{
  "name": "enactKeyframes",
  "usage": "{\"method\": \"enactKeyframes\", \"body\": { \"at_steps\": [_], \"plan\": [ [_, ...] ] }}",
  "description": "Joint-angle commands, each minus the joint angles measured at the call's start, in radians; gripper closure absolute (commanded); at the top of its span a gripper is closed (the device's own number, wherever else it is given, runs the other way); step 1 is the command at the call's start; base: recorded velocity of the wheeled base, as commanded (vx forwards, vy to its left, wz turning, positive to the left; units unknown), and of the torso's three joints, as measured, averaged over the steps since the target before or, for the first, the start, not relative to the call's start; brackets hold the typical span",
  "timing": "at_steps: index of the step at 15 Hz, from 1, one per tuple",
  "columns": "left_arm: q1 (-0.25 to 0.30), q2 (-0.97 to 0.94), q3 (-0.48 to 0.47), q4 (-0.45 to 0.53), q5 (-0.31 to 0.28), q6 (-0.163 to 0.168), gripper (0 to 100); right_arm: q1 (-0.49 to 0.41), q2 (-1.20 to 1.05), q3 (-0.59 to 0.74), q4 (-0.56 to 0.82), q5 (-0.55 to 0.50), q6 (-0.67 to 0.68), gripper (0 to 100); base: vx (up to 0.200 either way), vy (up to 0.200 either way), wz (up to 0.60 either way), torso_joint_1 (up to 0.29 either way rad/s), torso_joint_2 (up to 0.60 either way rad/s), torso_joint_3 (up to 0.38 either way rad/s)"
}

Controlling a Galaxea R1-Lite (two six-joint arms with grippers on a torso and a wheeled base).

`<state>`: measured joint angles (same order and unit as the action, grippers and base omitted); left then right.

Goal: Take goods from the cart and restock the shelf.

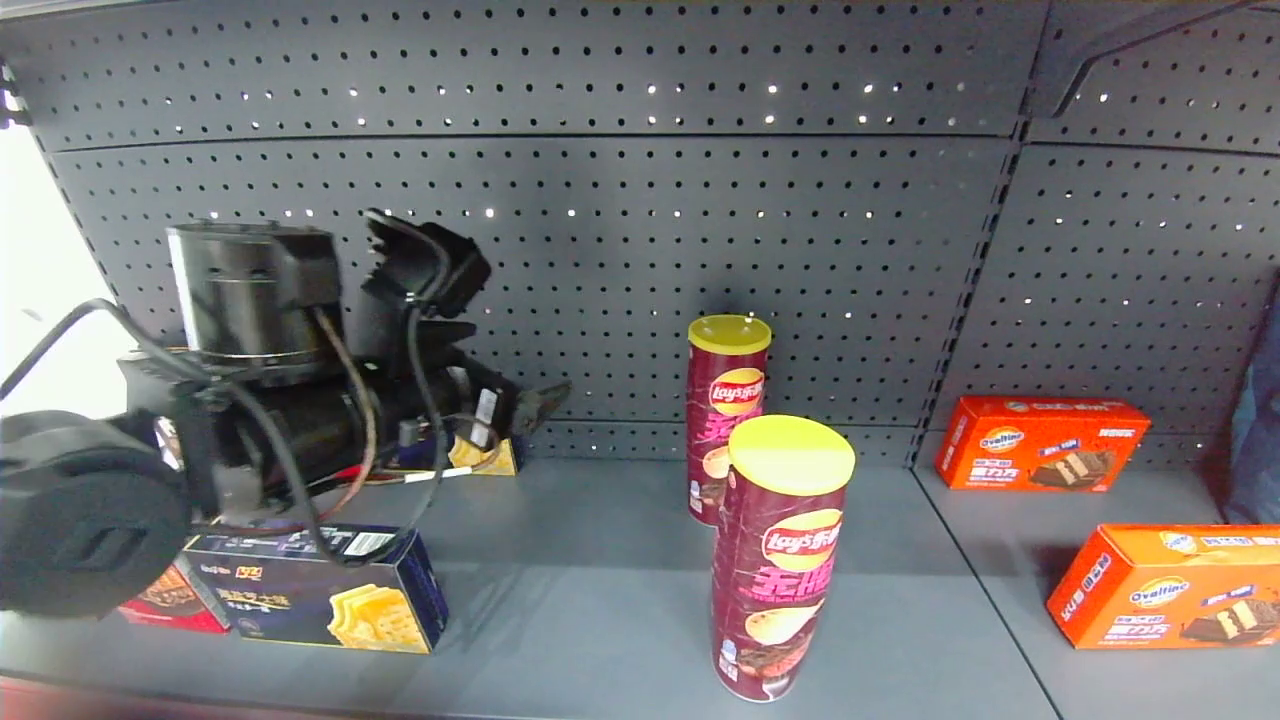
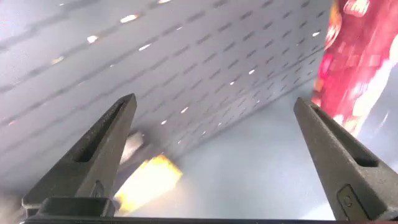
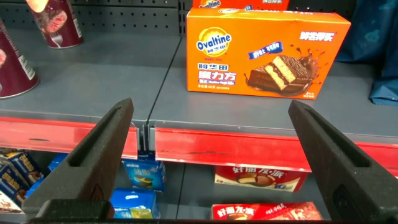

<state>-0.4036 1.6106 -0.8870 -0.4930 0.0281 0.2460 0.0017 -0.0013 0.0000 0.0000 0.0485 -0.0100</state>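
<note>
My left gripper [image 2: 217, 149] is open and holds nothing, hanging over the grey shelf [image 1: 600, 600] close to the pegboard back. In the head view the left gripper [image 1: 538, 402] points right, just past a blue and yellow box [image 1: 485, 456] at the back. That box [image 2: 146, 183] lies low between the fingers [image 2: 99, 152] in the left wrist view. A dark blue cracker box [image 1: 330, 590] lies under the arm at the front. My right gripper [image 3: 214, 162] is open and empty, in front of the shelf's red edge strip [image 3: 230, 146], facing an orange box [image 3: 264, 53].
Two maroon chip cans with yellow lids stand mid-shelf, one at the front [image 1: 780, 560] and one behind [image 1: 727, 415]. Two orange boxes [image 1: 1040, 440] [image 1: 1170, 585] lie on the right. A red box [image 1: 175, 600] sits far left. The lower shelf holds blue packs [image 3: 140, 180] and red boxes [image 3: 261, 177].
</note>
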Motion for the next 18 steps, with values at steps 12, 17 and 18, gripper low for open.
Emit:
{"method": "enactKeyframes", "body": {
  "at_steps": [12, 17, 18],
  "plan": [
    [0.058, -0.463, 0.272, 0.156, 0.095, -0.002, 0, 0.0, 0.001, 0.0, 0.0, 0.001, -0.001, 0, 0.0, 0.0, 0.0, 0.0, 0.0, 0.0],
    [-0.004, -0.423, 0.266, 0.154, 0.093, 0.003, 0, 0.0, 0.001, 0.0, 0.0, 0.001, -0.001, 0, 0.0, 0.0, 0.0, 0.0, 0.0, 0.0],
    [-0.004, -0.429, 0.269, 0.157, 0.095, 0.003, 0, 0.0, 0.001, 0.0, 0.0, 0.001, -0.001, 0, 0.0, 0.0, 0.0, 0.0, 0.0, 0.0]
  ]
}}
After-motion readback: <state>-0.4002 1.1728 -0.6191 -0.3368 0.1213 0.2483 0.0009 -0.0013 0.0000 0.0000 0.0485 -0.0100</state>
